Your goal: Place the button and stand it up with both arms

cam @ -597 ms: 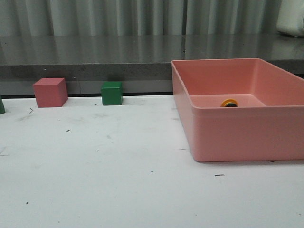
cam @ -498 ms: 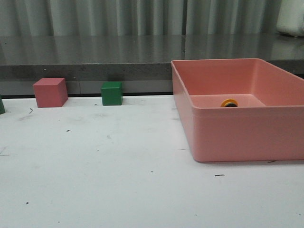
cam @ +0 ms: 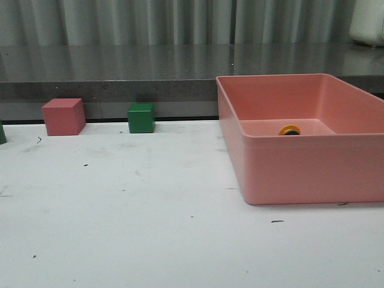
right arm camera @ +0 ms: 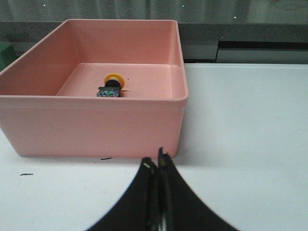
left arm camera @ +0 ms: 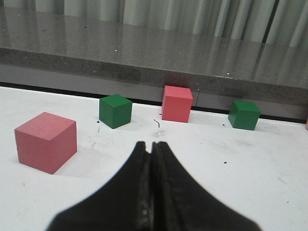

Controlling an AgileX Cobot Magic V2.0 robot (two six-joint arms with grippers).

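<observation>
The right gripper [right arm camera: 157, 166] is pressed closed with nothing between its two black prongs, hovering low over the white table [right arm camera: 250, 120] just short of the near wall of a pink bin [right arm camera: 91, 122]. Ahead of it, past that wall and on the bin's floor toward the far side, lies the button [right arm camera: 111, 85]: it rests tipped over on its side, the yellow cap pointing away from the gripper and the dark body with the bluish-grey base toward it, well apart from the prongs. In the front view only the yellow cap [cam: 290, 129] peeks above the bin's front wall [cam: 312, 171], and neither arm shows there. The left gripper [left arm camera: 152, 149] is likewise clamped shut on nothing, its prongs meeting in a thin seam above the bare table. Beyond it stand four cubes: a large pink cube [left arm camera: 46, 141] close by and off to one side, a green cube [left arm camera: 115, 111] a little farther, a second pink cube [left arm camera: 177, 103] nearly straight ahead against the grey ledge [left arm camera: 144, 53], and another green cube [left arm camera: 244, 114] on the opposite side. None of them touches the gripper or another cube.
</observation>
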